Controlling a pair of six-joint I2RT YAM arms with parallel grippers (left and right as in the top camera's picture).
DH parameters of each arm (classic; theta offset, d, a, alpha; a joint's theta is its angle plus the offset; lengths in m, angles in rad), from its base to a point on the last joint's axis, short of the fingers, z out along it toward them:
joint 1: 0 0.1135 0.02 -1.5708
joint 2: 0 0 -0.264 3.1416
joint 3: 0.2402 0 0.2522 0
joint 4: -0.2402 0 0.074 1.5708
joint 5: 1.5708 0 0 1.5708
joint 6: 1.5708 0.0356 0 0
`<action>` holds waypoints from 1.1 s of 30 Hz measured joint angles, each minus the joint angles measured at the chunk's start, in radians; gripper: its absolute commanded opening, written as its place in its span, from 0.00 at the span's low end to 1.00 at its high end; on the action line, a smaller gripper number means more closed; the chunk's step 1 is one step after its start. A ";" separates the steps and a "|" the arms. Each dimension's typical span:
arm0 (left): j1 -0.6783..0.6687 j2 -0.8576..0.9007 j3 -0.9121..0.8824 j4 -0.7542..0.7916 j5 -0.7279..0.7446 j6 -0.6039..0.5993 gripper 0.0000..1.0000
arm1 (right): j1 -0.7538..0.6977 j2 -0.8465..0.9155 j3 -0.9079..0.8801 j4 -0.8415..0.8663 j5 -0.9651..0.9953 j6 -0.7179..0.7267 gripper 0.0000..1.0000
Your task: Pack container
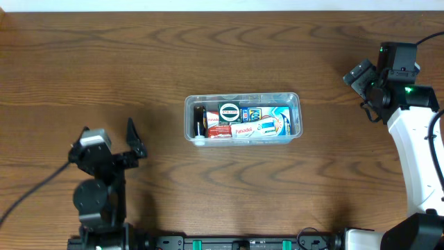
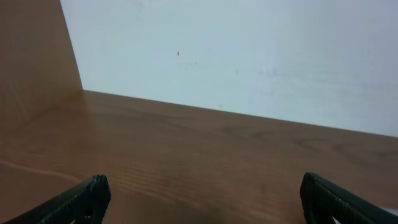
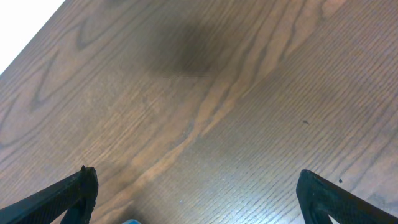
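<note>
Brown wood-grain table, two arms at its sides, one clear container at the middle with goods inside.
Both arms are cut off by the lower edge of the overhead view. The left gripper sits near the left front, its two fingers spread wide with nothing between them. The right gripper is at the far right with its fingers equally wide over bare wood, and only their tips show in the wrist view. The container lies well apart from both and holds one dark bottle at its left end, one round dark-topped item, and small boxes that overlap too much to count. A blue speck, cut off, is unreadable.
</note>
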 measured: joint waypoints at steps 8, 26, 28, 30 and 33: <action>0.000 -0.173 -0.145 0.004 0.009 -0.019 0.98 | 0.000 0.000 0.000 0.000 0.000 0.000 0.99; 0.000 -0.290 -0.286 -0.032 0.012 -0.051 0.98 | 0.000 0.000 0.000 0.000 0.000 0.000 0.99; 0.000 -0.291 -0.286 -0.032 0.012 -0.043 0.98 | 0.000 0.000 0.000 0.000 0.000 0.000 0.99; 0.000 -0.291 -0.286 -0.032 0.012 -0.035 0.98 | 0.000 0.000 0.000 0.000 0.000 0.000 0.99; 0.000 -0.291 -0.286 -0.032 0.012 -0.026 0.98 | 0.000 0.000 0.000 0.000 0.000 0.000 0.99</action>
